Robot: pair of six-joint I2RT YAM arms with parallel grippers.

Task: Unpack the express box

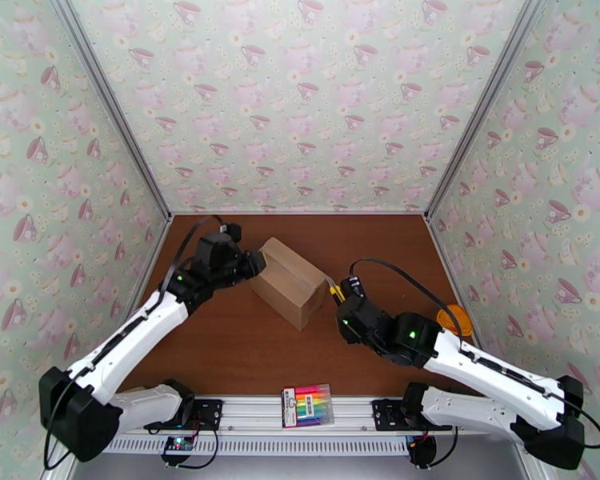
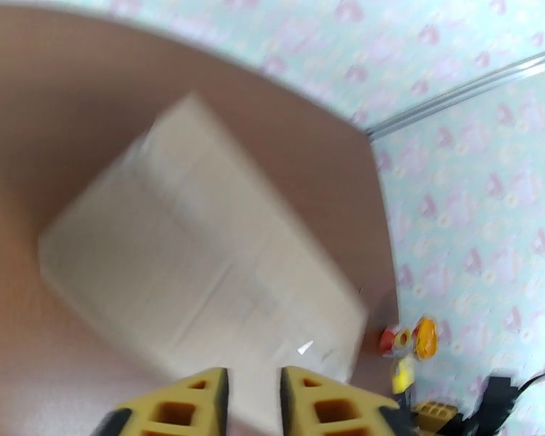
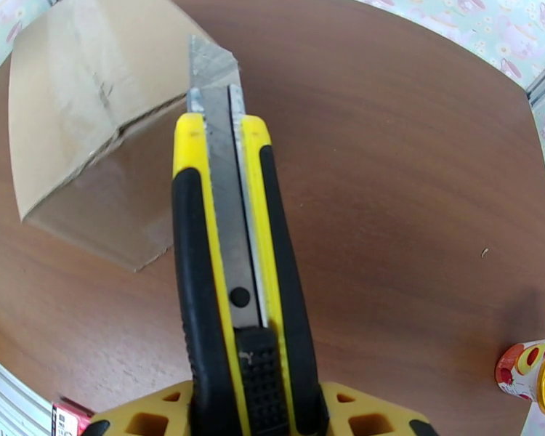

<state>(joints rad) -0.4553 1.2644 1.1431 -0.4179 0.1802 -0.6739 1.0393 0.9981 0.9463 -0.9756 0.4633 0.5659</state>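
The right gripper (image 3: 254,419), clamped on the utility knife (image 3: 229,212), aims its blade left at the express box (image 3: 91,89); the left gripper (image 2: 254,394) is slightly parted and empty.

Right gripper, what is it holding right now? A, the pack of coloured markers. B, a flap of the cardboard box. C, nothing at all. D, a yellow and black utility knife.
D: the right gripper is shut on a utility knife, blade out and pointing toward the express box.

Tan express box (image 1: 288,282), yellow-black knife (image 3: 232,285), teacup-patterned walls (image 1: 300,98).
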